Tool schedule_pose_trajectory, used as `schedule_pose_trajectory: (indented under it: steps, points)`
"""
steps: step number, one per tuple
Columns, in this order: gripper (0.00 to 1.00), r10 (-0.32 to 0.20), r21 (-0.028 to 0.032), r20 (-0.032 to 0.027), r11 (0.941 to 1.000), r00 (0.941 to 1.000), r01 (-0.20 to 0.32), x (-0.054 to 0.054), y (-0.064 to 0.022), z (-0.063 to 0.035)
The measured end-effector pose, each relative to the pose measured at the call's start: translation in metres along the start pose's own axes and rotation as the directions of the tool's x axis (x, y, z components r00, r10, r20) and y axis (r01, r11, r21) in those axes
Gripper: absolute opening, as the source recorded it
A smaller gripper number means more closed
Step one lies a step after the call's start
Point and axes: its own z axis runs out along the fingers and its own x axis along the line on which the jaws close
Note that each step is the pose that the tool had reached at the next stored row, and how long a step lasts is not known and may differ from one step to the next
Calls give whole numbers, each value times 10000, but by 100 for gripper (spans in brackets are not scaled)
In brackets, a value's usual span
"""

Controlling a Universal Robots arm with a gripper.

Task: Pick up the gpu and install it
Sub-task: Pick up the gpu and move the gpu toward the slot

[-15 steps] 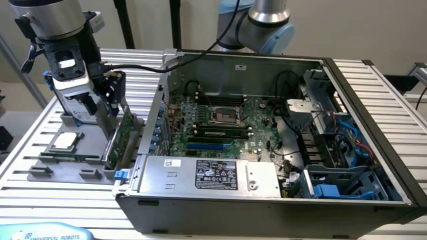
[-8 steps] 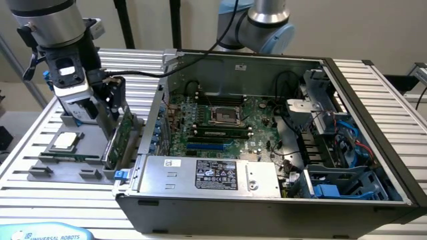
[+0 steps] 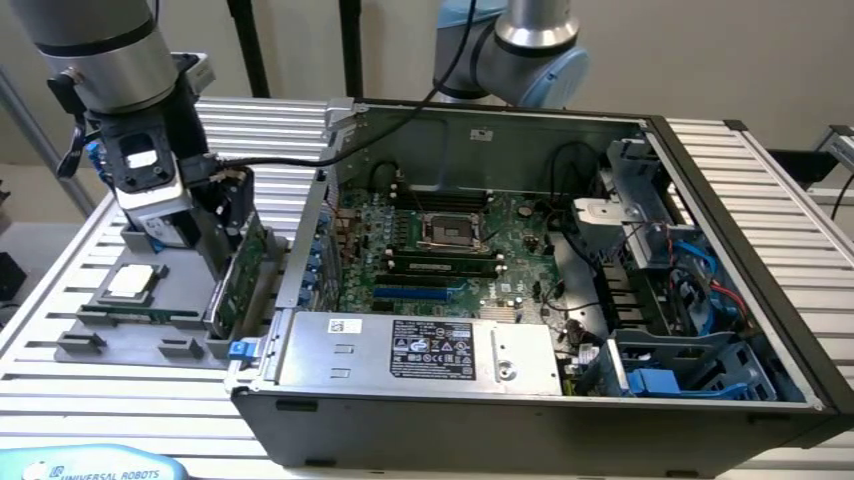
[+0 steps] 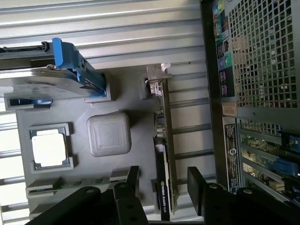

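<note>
Exterior view, lower left of the frame: dark grey moulded parts tray [image 3: 94, 345] lying flat on the slatted aluminium table [image 3: 80, 400], each recess shaped to one part, presumably to keep every piece in a known spot for pickup. Seated flat in one recess, a small square silver processor chip [image 3: 131, 282]. Just right of it, at the tray's right edge, the gpu [image 3: 240, 285], a thin green circuit-board card, standing on its long edge in a narrow slot; likely parked upright so that both flat faces stay reachable from above. Further right, filling the middle and right of the frame, a large black open-sided computer case [image 3: 747, 250] lying on its side, green motherboard [image 3: 441, 240] facing up with a blue expansion slot [image 3: 420, 292] exposed, silver power supply box [image 3: 427, 350] along the near wall; laid open this way, judged ready to take a card from above. Now the tool: black two-finger gripper [image 3: 224, 235] hanging low over the tray at the card's upper edge. Wrist view: gripper [image 4: 164, 180] spread wide but not fully, black fingers [image 4: 132, 178] one on each side of the gpu [image 4: 165, 126], card edge-on between them, a gap showing on both sides. Nothing clamped, no contact visible; card seated in its tray slot, not yet lifted.
</note>
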Motion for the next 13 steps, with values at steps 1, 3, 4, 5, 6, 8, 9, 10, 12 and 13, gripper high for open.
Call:
schedule_pose_trajectory:
  steps: [1,3,4,5,6,8,9,10,12,13]
  points:
    - [54,3,1,-1,10000,10000,-3,1,0,18]
    - [54,5,2,0,10000,10000,-5,4,-1,54]
    - [54,5,2,-1,10000,10000,-5,5,-1,72]
    - [54,5,2,-1,10000,10000,-5,6,-1,90]
    - [54,6,1,0,10000,10000,-6,7,-1,108]
    - [54,6,1,0,10000,10000,-6,10,-1,144]
    - [54,7,2,-1,10000,10000,-7,10,-2,163]
    - [54,6,2,-1,10000,10000,-6,10,-2,181]
    - [54,6,2,-1,10000,10000,-6,9,-2,217]
    - [54,6,1,0,10000,10000,-6,9,-1,237]
